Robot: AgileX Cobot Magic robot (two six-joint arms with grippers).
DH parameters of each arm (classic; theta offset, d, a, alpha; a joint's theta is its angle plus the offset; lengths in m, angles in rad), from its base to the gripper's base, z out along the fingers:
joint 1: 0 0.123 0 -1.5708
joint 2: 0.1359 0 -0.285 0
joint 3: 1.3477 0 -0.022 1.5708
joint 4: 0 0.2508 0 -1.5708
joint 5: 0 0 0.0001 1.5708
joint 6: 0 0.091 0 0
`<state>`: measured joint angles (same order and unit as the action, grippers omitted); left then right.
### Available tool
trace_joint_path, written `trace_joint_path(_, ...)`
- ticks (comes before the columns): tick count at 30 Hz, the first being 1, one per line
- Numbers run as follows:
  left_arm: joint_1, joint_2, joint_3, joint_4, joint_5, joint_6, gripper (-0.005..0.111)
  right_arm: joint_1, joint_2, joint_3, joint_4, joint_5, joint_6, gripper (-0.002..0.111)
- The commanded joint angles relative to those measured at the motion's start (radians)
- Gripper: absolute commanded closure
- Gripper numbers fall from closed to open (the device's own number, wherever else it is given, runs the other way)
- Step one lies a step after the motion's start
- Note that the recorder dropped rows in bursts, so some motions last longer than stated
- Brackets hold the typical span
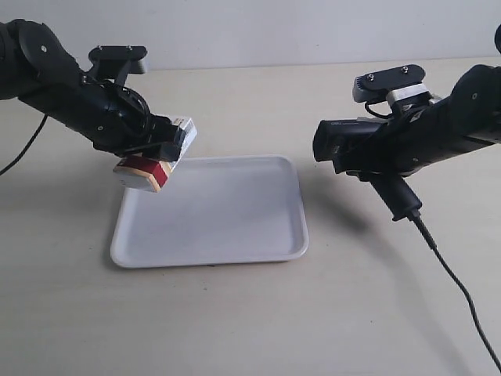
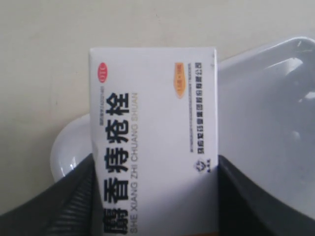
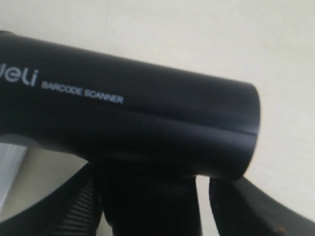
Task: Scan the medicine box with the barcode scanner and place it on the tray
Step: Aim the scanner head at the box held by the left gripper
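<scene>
Beige table (image 1: 235, 329), pale wall (image 1: 258, 31); left gripper (image 2: 152, 196) pinches medicine box (image 2: 152, 123), right gripper (image 3: 152, 206) seemingly clamps barcode scanner (image 3: 128, 123)

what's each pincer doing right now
Left pincer: shut on the medicine box, held over the tray edge.
Right pincer: shut on the barcode scanner, held above the table.

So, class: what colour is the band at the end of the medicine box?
Dark red with an orange edge on the medicine box, clearest in the exterior view.
</scene>
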<state>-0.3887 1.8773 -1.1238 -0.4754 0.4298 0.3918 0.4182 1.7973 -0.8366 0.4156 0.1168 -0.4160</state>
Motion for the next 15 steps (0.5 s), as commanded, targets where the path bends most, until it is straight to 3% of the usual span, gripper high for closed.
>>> trace_joint_path(1, -0.002, 0.003, -0.010, 0.002, -0.032, 0.036, 0.107, 0.001, -0.001, -0.011, -0.013, -0.015, -0.010, 0.108)
trace_joint_path(3, -0.002, 0.003, -0.010, 0.002, -0.025, 0.162, 0.107, 0.001, -0.005, -0.011, -0.034, -0.011, -0.010, 0.108)
trace_joint_path(7, -0.002, 0.001, -0.010, 0.012, 0.041, 0.563, 0.107, 0.001, -0.043, -0.011, -0.061, 0.042, -0.010, 0.108)
trace_joint_path(11, -0.002, 0.001, -0.010, -0.020, 0.088, 0.701, 0.107, 0.001, -0.065, -0.007, -0.152, 0.080, -0.005, 0.108)
trace_joint_path(15, -0.002, 0.001, 0.003, -0.108, 0.157, 0.943, 0.107, -0.020, -0.065, -0.007, -0.258, 0.128, 0.021, 0.108)
